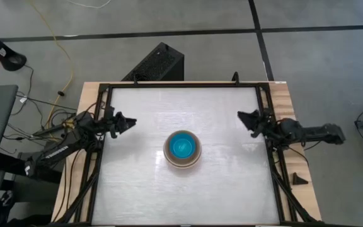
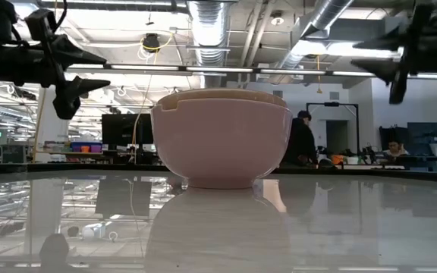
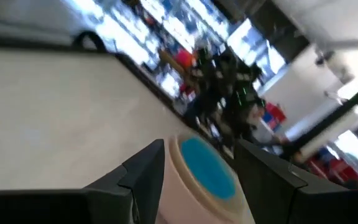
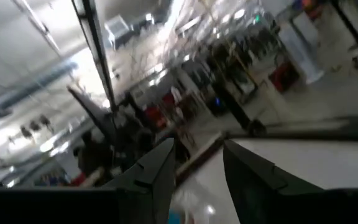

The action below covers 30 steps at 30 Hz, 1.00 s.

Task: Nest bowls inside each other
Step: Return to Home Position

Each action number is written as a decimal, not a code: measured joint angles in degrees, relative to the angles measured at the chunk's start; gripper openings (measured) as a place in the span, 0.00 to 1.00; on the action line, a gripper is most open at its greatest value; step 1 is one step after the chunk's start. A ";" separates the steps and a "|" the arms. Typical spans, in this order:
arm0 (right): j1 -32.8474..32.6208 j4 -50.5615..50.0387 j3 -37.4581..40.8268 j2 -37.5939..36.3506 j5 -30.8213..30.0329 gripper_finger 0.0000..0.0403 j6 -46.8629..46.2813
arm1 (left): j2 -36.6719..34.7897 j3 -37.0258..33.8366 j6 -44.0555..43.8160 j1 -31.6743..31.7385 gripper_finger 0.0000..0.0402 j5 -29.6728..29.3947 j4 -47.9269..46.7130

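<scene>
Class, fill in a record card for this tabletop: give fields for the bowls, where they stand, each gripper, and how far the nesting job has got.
bowls: one nested stack, with the pink bowl outermost and the blue bowl innermost
place: middle of the table
left gripper: open, raised at the table's left side, apart from the stack
right gripper: open, raised at the table's right side, apart from the stack
loose bowls: none seen
job: nesting looks done
</scene>
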<state>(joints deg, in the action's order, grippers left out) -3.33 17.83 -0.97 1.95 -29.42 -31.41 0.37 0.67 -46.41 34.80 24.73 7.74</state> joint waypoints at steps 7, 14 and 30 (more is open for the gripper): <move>-2.97 -12.11 0.18 0.39 -2.79 0.42 -1.21 | 2.75 -0.03 4.16 -7.42 0.45 -0.66 -3.15; -3.02 -14.90 -0.02 2.83 -0.84 0.42 -1.15 | 9.21 -0.07 13.00 -10.87 0.45 -1.53 -3.19; -3.04 -16.14 -0.02 20.16 14.96 0.42 -1.63 | 24.91 -0.13 29.06 -15.33 0.45 -1.55 -3.18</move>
<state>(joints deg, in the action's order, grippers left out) -6.37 1.69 -0.99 22.11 -14.46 -33.04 25.28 0.54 -17.35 19.47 23.18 4.56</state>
